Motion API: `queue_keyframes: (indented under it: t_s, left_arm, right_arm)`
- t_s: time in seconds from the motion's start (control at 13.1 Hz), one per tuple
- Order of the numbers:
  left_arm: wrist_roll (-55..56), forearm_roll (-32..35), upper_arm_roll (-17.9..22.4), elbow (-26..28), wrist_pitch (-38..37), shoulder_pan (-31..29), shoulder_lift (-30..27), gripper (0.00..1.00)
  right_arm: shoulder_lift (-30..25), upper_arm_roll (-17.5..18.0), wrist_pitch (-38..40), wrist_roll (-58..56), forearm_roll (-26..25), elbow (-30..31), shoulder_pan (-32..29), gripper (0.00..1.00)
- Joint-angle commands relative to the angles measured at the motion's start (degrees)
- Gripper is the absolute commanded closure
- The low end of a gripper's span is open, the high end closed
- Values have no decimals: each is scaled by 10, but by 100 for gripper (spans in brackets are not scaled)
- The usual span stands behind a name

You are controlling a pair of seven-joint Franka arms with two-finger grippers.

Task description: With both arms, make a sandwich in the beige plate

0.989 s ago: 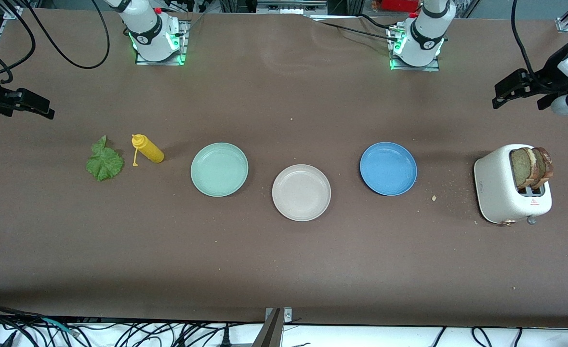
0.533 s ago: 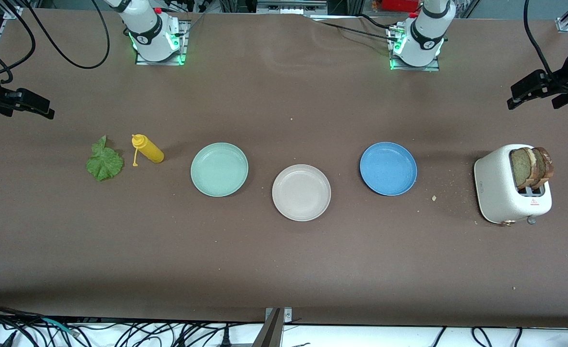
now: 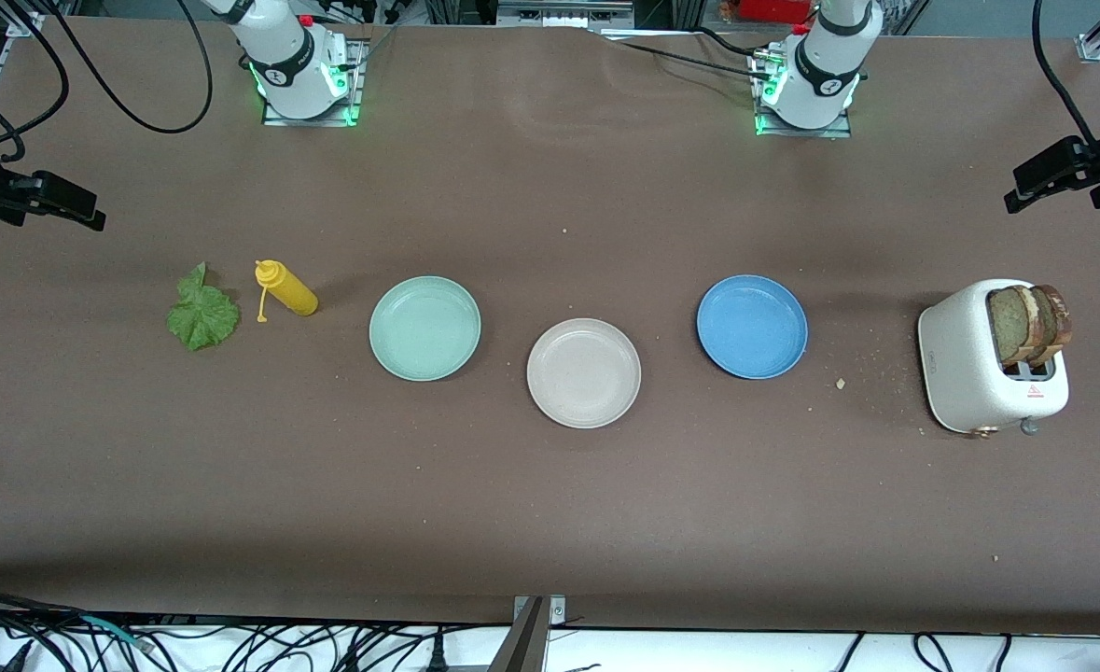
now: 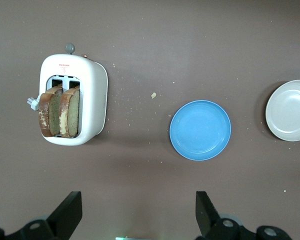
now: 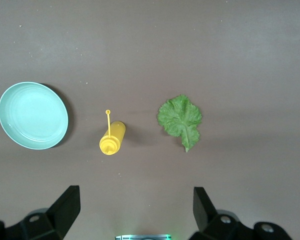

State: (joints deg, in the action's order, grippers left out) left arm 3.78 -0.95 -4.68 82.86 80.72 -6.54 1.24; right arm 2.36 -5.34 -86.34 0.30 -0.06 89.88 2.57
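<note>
The beige plate (image 3: pixel 583 373) lies bare at the table's middle and also shows in the left wrist view (image 4: pixel 290 111). Two brown bread slices (image 3: pixel 1030 324) (image 4: pixel 60 111) stand upright in the toaster's slots. A crinkled green lettuce leaf (image 3: pixel 201 314) (image 5: pixel 180 119) lies flat toward the right arm's end. My left gripper (image 3: pixel 1053 201) (image 4: pixel 138 205) hangs high over the left arm's end of the table, open and holding nothing. My right gripper (image 3: pixel 55 219) (image 5: pixel 135 200) hangs high over the right arm's end, open and holding nothing.
A white toaster (image 3: pixel 974 359) (image 4: pixel 97 100) stands at the left arm's end, crumbs around it. A blue plate (image 3: pixel 752 326) (image 4: pixel 200 130) and a mint-green plate (image 3: pixel 424 328) (image 5: pixel 33 115) flank the beige one. A yellow squeeze bottle (image 3: pixel 286 288) (image 5: pixel 112 138) lies beside the lettuce.
My left gripper has drifted outward toward the left arm's end of the table, still open. The right arm and everything on the table have stayed put.
</note>
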Motion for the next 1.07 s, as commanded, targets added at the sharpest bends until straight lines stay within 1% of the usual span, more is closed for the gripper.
queue_keyframes:
  t_s: [0.0,0.99]
  left_arm:
    - [-4,17,-4,-4,-5,-3,0,0]
    - [-4,16,-4,-4,-7,-13,0,0]
  right_arm:
    - [-6,-1,4,-2,11,3,-2,0]
    - [-6,-1,4,-2,11,3,-2,0]
